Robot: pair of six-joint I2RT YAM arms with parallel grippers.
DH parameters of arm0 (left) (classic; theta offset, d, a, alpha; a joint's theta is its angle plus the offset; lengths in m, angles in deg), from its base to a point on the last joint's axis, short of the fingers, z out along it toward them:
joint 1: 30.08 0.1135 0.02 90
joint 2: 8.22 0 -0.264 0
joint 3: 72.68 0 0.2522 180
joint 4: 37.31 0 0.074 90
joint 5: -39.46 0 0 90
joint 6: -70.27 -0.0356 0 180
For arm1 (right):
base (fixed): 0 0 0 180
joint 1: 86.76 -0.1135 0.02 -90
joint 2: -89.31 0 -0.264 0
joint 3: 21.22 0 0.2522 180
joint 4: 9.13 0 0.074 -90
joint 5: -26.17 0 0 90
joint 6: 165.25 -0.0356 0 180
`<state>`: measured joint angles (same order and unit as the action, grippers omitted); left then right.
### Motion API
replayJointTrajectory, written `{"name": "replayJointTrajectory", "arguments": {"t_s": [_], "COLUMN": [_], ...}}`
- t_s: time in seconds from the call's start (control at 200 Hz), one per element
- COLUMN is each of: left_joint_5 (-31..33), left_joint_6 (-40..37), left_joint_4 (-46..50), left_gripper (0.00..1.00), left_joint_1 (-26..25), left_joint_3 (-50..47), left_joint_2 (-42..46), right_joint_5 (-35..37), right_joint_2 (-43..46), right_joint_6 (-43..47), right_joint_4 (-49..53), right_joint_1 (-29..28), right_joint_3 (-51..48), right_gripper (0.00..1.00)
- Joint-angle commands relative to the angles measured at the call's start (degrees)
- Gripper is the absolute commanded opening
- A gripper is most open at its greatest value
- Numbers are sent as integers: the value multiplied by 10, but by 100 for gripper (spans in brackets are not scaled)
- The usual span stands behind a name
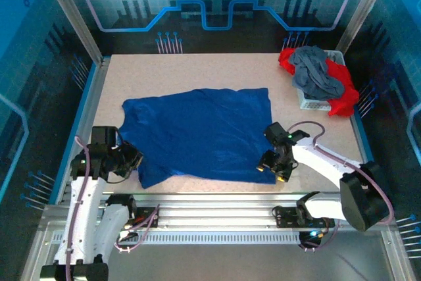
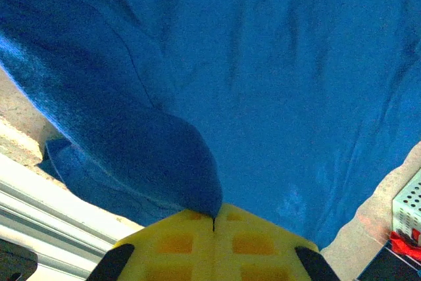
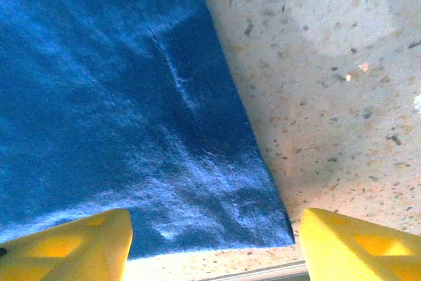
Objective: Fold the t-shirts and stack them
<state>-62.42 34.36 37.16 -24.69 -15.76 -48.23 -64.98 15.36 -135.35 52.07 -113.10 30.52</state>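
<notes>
**Left fingers.** The left fingers (image 2: 177, 241) are pressed together with no gap, pinching a ridge of the large royal-blue cotton t-shirt (image 2: 276, 83). The cloth rises from the desk into the pinch. In the overhead view this grip sits at the shirt's near left edge (image 1: 131, 159), apparently by a sleeve. Judgement: the hold anchors that side so the cloth can be drawn taut or carried over for a fold.

**Right fingers.** The right fingers (image 3: 72, 241) stand apart, gripping nothing. They straddle the shirt's near right corner, which lies flat on the speckled beige desk (image 3: 329, 97) between the two yellow pads. Judgement: the stance suits either taking hold of this corner or leaving it as laid. Which one cannot be told.

**Shirt.** The blue t-shirt (image 1: 197, 133) is spread across the middle of the desk, mostly flat with shallow wrinkles. Its left side is bunched toward the pinch. No print shows on the upper face, so it probably lies face down. No fold is made yet.

**Remainder.** At the far right corner, a white perforated plastic basket (image 1: 309, 102) holds a crumpled slate-grey t-shirt (image 1: 316, 74) lying over bright red t-shirts (image 1: 342, 97), which spill over the rim. Judgement: these await their turn, and the task is at an early stage.
</notes>
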Motion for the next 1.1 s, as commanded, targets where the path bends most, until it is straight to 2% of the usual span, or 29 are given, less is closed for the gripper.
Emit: {"name": "replayJointTrajectory", "arguments": {"t_s": [0.0, 0.1, 0.165, 0.2, 0.285, 0.43, 0.58, 0.705, 0.825, 0.955, 1.095], "left_joint_5": [-8, -5, -5, -5, -3, -5, 5, 37, 75, 121, 150], "left_joint_6": [-5, -10, -11, -10, -12, 0, 13, -1, -40, -88, -126], "left_joint_4": [-9, -13, -18, -21, -30, -87, -193, -234, -215, -192, -211], "left_gripper": [0, 0, 0, 0, 0, 0, 0, 0, 0, 0, 0], "left_joint_1": [-5, -6, -6, -7, -8, -7, -7, -8, -7, -6, -6], "left_joint_3": [19, 24, 24, 23, 24, 38, 139, 311, 494, 614, 644], "left_joint_2": [-6, -12, -16, -18, -23, -52, -152, -245, -295, -278, -203], "right_joint_5": [-15, -29, -26, -26, -24, 12, 55, 45, 34, 11, -30], "right_joint_2": [-34, -71, -99, -112, -126, -125, -136, -151, -150, -101, -4], "right_joint_6": [-33, -41, -40, -40, -37, 12, 105, 152, 190, 222, 231], "right_joint_4": [-2, -37, -57, -69, -96, -79, -31, -32, -41, -68, -108], "right_joint_1": [-12, -13, -13, -13, -14, -15, 3, 35, 53, 62, 77], "right_joint_3": [-21, -37, -37, -33, -14, 96, 316, 485, 618, 669, 632], "right_gripper": [68, 67, 60, 54, 28, 0, 0, 0, 0, 0, 0]}}
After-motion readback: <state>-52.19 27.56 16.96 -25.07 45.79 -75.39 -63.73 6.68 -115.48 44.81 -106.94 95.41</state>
